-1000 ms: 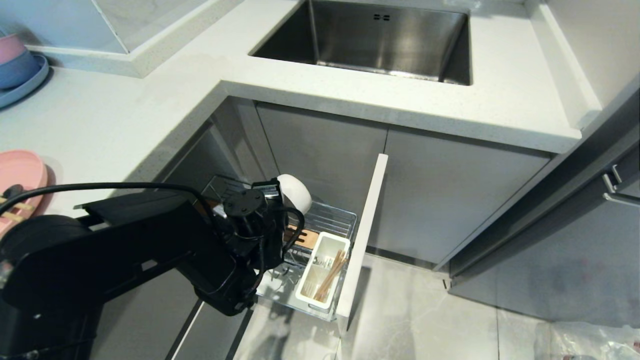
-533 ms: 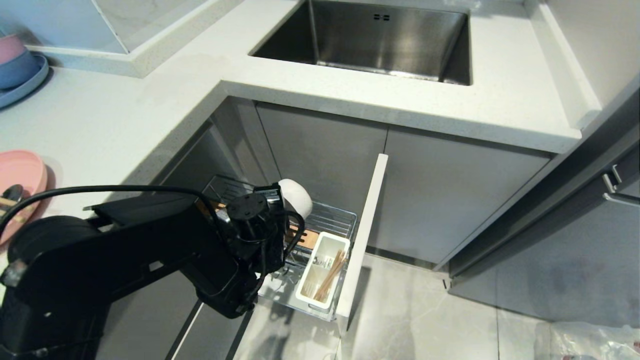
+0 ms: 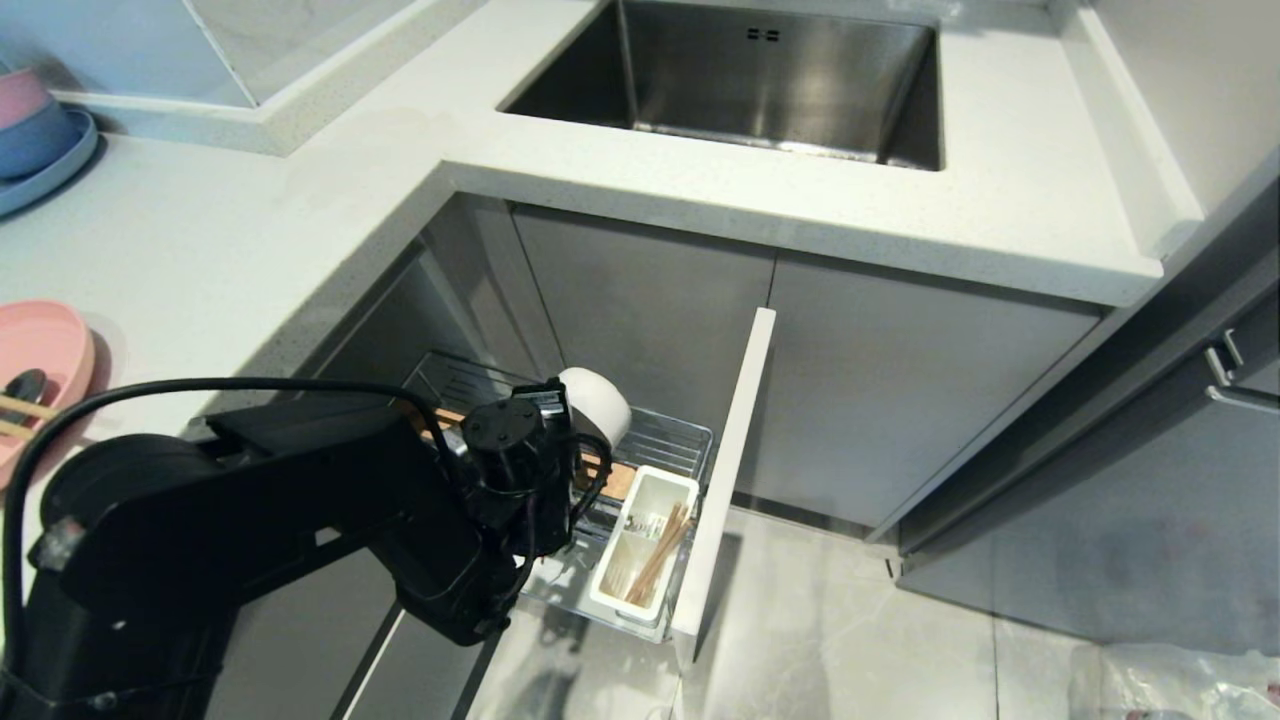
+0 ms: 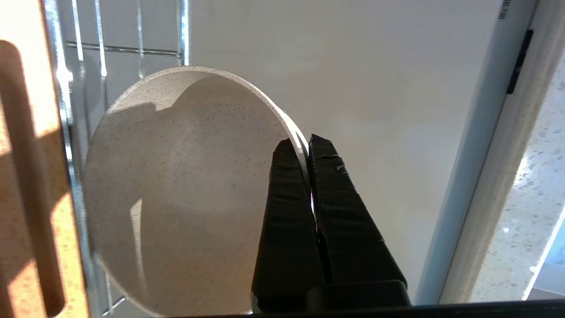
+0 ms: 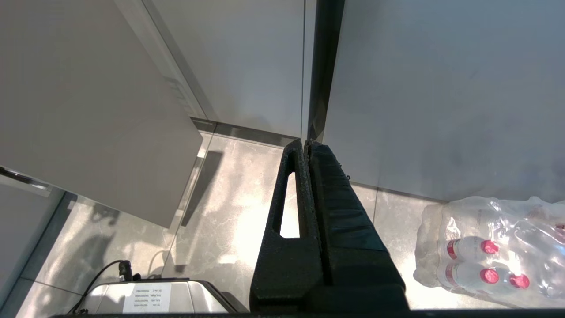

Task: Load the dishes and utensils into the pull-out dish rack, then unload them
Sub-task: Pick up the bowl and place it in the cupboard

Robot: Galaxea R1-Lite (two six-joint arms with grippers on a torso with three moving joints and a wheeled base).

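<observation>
My left gripper is shut on the rim of the small cream-white bowl, one finger inside and one outside. The bowl hangs tilted on its side over the pull-out dish rack, just above the light-wood strip. The rack's white utensil cup holds wooden chopsticks. The salmon-pink plate lies on the counter at the far left, with a dark spoon and chopstick ends on it. My right gripper is parked over the floor, shut and empty.
The rack's pale front panel stands pulled out beside the grey cabinet doors. A steel sink is set in the counter above. A blue plate with stacked bowls sits at the far left. A pack of water bottles lies on the floor.
The left arm has sunk a little, bringing the bowl lower toward the rack. The grip on the bowl's rim is unchanged.
</observation>
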